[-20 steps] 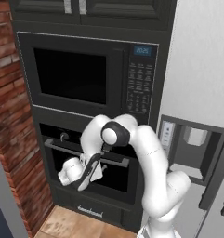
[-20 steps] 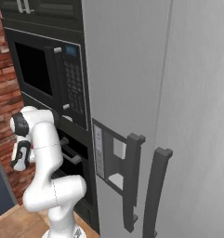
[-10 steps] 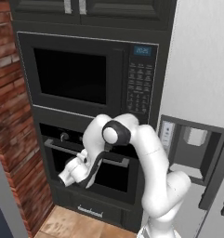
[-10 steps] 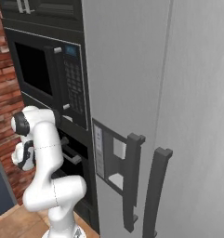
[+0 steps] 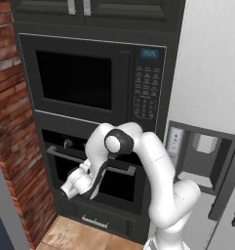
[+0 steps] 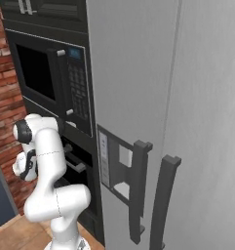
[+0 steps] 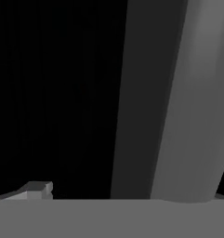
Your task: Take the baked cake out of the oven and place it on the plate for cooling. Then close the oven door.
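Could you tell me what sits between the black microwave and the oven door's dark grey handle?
In the left base view, the oven's knob panel lies between the microwave and the handle.

Oven door (image 5: 97,178): black, glossy glass; handle (image 5: 89,159): dark grey metal. Wall (image 5: 16,141): rough red brick. Floor (image 5: 85,237): matt wood.

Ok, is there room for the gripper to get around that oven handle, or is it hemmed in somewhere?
The oven door is shut. The open gripper hangs in front of its left end, right at the bar handle. Free room: the door's dark glass to the right, under the bar, and the wooden floor below. It is tight to the left, where the brick wall stands close.
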Controlling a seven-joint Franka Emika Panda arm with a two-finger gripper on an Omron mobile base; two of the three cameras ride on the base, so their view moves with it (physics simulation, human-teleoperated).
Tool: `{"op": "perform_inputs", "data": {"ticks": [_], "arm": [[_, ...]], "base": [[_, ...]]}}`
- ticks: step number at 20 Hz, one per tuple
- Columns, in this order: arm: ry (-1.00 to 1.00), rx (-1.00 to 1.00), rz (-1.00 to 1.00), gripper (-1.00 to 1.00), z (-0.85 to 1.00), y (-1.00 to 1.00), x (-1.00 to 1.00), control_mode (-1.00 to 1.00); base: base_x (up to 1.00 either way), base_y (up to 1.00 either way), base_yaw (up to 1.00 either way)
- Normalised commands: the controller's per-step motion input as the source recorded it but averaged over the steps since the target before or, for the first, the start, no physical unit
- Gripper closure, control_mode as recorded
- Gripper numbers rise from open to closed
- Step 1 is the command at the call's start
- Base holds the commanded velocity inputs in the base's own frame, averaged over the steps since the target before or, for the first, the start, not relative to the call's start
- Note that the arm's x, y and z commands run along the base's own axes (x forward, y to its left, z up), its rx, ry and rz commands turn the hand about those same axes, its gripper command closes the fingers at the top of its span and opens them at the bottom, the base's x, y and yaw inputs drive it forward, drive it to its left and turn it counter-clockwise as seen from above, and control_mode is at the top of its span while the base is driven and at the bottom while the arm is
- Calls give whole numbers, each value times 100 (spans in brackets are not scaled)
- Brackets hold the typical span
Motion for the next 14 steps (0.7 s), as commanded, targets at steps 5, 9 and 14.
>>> {"op": "perform_inputs", "data": {"ticks": [5,9,14], "arm": [[14,0,0,100,-20,0,26,-100],[22,2,0,100,-26,6,2,-100],[31,10,0,100,-28,76,-55,-100]], "base": [[0,0,0],[0,0,0],[0,0,0]]}}
